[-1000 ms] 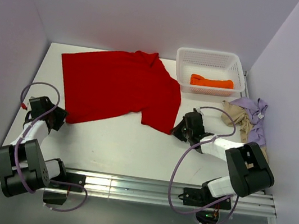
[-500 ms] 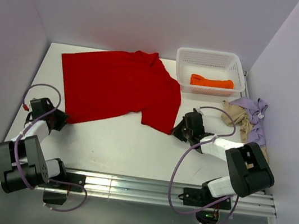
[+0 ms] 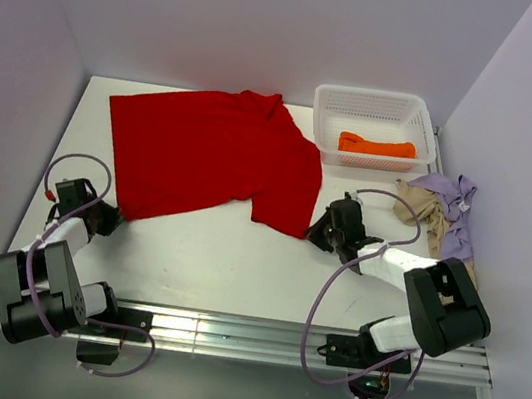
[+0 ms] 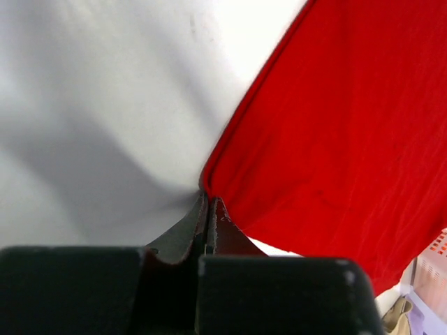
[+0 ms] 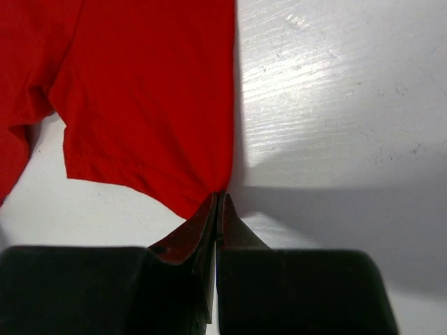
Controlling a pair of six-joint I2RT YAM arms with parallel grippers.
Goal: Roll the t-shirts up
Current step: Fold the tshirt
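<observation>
Broad and white underneath everything: table (image 3: 215, 262), seen from above with 12 o'clock at the back wall.

Spread flat from the centre out toward 10 and 12 o'clock: red t-shirt (image 3: 212, 156), by far the largest cloth, one edge touching the basket's near-left corner, two low corners reaching toward 8 and 4 o'clock.

At 1 o'clock, hard against the back wall: white mesh basket (image 3: 419, 113), upright.

At 3 o'clock, by the right wall: crumpled lavender t-shirt (image 3: 459, 205), touching and partly over a crumpled beige t-shirt (image 3: 421, 209) on its centre-facing side.

Inside the basket, toward its near wall: orange t-shirt (image 3: 378, 146), rolled into a short bundle, lying crosswise.

At 8 o'clock, low on the table: left gripper (image 3: 109, 218), clenched on the red t-shirt's near-left corner. From the left wrist: same gripper (image 4: 208, 204), tips pressed flat together with the hem corner pinched between, red cloth (image 4: 335, 139) fanning away toward 1 o'clock.

At 4 o'clock, also low: right gripper (image 3: 313, 235), clenched on the red t-shirt's near-right corner. From the right wrist: same gripper (image 5: 218, 199), tips together around a point of red fabric (image 5: 140, 84), cloth running off toward 11 o'clock, bare table (image 5: 335, 105) toward 1 o'clock.
</observation>
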